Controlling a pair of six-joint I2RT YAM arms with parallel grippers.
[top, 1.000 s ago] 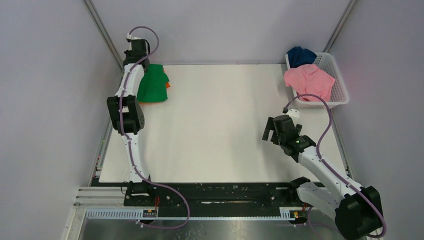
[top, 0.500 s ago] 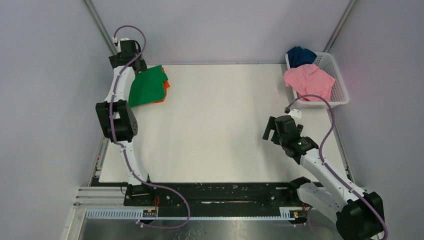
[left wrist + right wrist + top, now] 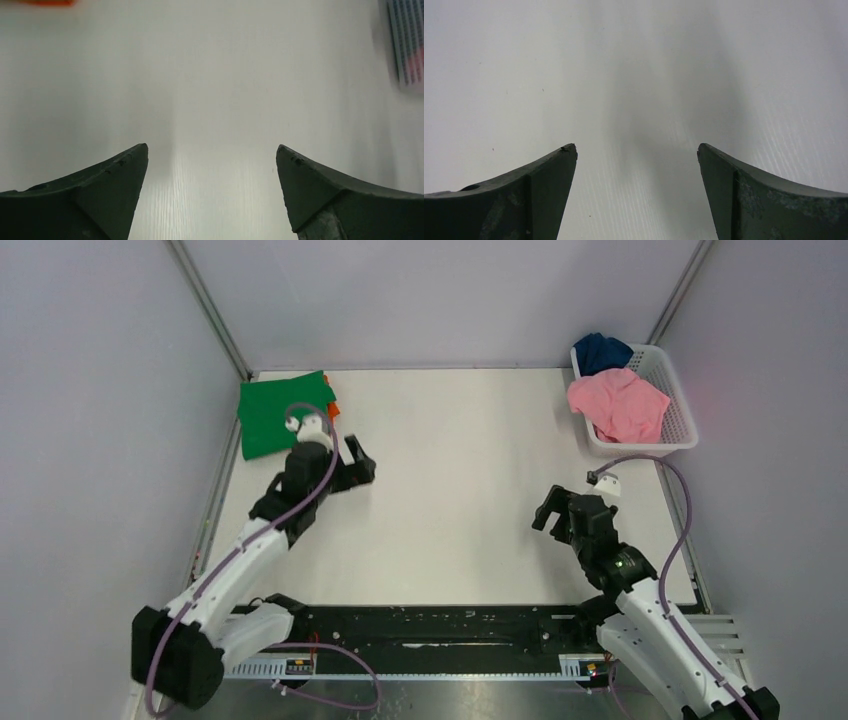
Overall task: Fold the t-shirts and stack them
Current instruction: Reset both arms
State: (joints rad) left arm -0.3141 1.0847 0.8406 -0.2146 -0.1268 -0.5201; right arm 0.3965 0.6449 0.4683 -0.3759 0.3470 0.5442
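A bright green t-shirt (image 3: 280, 412) lies folded flat in the far left corner of the table. It covers an orange t-shirt, of which only a sliver (image 3: 333, 408) shows at its right edge; the same sliver of orange (image 3: 47, 2) appears in the left wrist view. My left gripper (image 3: 365, 462) is open and empty, just right of and nearer than the green shirt, apart from it. The left gripper (image 3: 212, 150) has only bare table between its fingers. A pink t-shirt (image 3: 618, 402) and a navy t-shirt (image 3: 601, 348) lie crumpled in the basket. My right gripper (image 3: 556, 508) is open and empty over the right middle of the table, and in its wrist view the gripper (image 3: 636, 147) shows only white table.
A white mesh basket (image 3: 682, 412) stands at the far right corner, its blurred side (image 3: 407, 45) showing in the left wrist view. The white table (image 3: 450, 470) spreads between the two arms. Grey walls close in on the left, back and right.
My left gripper opened and let go of the green shirt, which now lies flat on the orange one. The left arm drew back toward the near right. The right arm pulled slightly nearer.
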